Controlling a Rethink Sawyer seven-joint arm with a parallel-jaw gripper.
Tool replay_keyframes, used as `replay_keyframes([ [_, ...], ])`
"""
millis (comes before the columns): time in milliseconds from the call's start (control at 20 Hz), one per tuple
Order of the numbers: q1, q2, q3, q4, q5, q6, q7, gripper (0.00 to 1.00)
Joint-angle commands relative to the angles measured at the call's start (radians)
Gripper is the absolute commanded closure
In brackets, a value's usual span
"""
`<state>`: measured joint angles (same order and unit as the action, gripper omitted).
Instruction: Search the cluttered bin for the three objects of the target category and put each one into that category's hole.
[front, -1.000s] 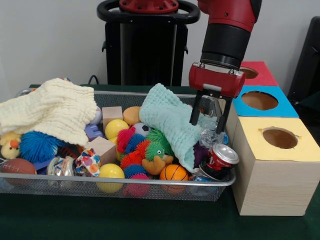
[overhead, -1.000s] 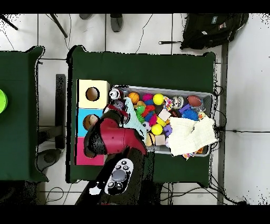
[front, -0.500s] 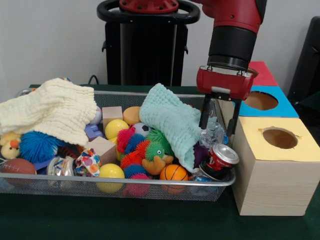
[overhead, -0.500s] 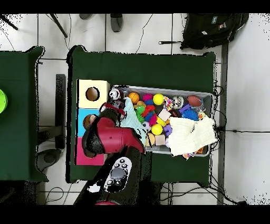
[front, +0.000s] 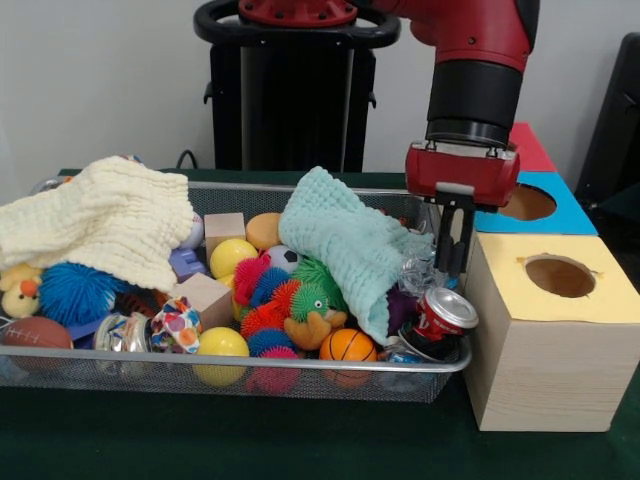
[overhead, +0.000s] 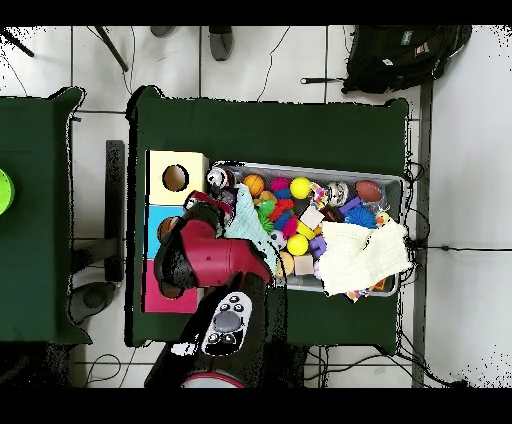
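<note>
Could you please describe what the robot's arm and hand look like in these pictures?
The arm is glossy red, ending in a black cylindrical wrist section. Below sits the hand: a red boxy housing with a small pale patch and thin black fingers. No loose cables show.

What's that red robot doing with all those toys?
The robot's gripper hangs at the right end of the bin, the wire basket full of balls, spiky toys and cloths. It is right by a crinkly clear bottle beside the mint cloth and above the red can. Three boxes with holes wait alongside; the yellow box is nearest. Whether it grips the bottle is unclear.
</note>
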<state>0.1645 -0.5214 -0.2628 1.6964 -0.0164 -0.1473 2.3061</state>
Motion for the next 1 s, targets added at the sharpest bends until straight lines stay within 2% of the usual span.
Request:
replay_keyframes([
  [50,-0.063,0.026,0.111,-0.003,-0.029,-0.077,0.121,1.00],
  [300,-0.075,0.024,0.117,0.007,-0.039,-0.091,0.119,1.00],
  [500,-0.093,0.003,0.141,0.020,-0.060,-0.058,0.099,1.00],
  [800,-0.090,0.013,0.144,0.025,-0.047,-0.076,0.109,1.00],
  [850,-0.088,0.014,0.142,0.029,-0.040,-0.083,0.117,0.00],
  [1000,-0.097,0.009,0.164,0.028,-0.043,-0.048,0.105,0.00],
])
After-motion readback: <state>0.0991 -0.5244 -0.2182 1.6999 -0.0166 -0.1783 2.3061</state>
